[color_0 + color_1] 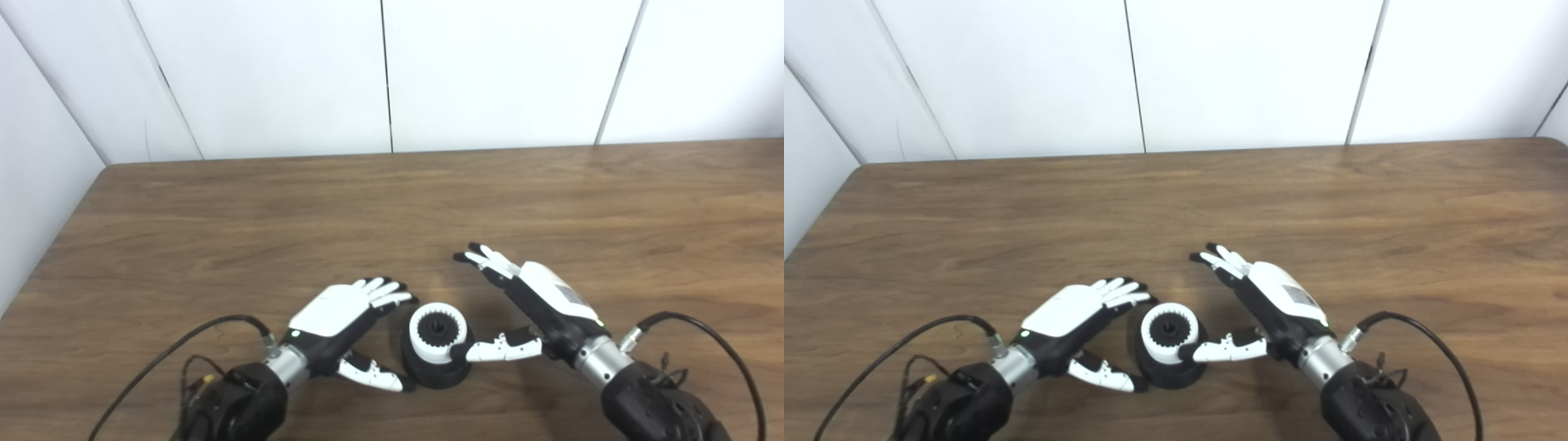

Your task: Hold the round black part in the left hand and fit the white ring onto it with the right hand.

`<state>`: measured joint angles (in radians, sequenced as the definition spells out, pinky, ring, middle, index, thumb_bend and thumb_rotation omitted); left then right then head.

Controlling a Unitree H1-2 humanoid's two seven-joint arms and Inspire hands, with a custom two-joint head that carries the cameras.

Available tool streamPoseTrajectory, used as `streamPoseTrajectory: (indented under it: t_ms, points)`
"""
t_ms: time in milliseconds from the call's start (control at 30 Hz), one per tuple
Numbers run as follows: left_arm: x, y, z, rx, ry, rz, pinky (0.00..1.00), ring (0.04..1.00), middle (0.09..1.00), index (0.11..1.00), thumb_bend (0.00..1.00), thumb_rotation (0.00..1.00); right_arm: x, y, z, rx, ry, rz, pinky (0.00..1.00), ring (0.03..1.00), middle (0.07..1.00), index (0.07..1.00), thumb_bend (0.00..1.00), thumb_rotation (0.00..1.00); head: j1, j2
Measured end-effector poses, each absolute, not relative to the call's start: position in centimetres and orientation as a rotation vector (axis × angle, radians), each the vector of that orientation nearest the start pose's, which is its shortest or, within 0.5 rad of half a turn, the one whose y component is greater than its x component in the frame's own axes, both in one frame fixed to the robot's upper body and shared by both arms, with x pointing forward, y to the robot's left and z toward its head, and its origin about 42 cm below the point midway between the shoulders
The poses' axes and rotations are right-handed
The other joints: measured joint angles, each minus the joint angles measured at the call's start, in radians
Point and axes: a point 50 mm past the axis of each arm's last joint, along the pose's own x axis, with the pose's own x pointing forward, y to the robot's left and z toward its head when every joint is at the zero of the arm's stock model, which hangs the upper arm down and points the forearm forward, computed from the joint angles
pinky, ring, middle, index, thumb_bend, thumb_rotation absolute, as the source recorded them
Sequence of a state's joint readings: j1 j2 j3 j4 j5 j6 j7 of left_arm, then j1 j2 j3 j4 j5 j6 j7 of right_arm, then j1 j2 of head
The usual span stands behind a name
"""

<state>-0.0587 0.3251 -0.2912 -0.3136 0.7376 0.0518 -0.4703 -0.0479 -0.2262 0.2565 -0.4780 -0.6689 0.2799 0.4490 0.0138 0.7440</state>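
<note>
wood-grain table [392, 208] carries everything, with white wall panels [490, 67] behind it. near the front edge, between the two hands, stands the round black part [432, 370], resting on the table with the white ring [438, 332] already seated on top of it; the ring's toothed inner edge surrounds a dark hub at the centre. left hand [343, 318] lies just to the left of the part, fingers spread and stretched toward it, thumb reaching along the table to the part's lower left side; it grips nothing. right hand [539, 306] sits just to the right, fingers splayed open and pointing up and away from the part, while its thumb tip touches the ring's right side; it holds nothing either. black cables [184, 343] loop from both wrists.
</note>
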Motion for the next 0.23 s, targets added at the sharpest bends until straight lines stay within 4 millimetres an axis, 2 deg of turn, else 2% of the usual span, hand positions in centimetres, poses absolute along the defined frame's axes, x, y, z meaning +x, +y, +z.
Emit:
streamPoseTrajectory:
  t_ms: [133,233]
  points:
    - [27.3,21.6,16.3,0.977,-0.105,-0.56,0.9,1.0,0.994,0.952,0.88,0.73,26.2,-19.8,19.4,-0.842,-0.093,0.404,0.9,1.0,0.999,0.927,0.69,0.6,-0.005,0.003]
    - [27.1,22.6,16.2,0.879,-0.078,-0.511,0.93,1.0,1.0,0.98,0.85,0.83,26.0,-20.0,19.1,-0.817,-0.082,0.39,0.9,0.998,0.988,0.93,0.63,0.68,-0.015,0.003]
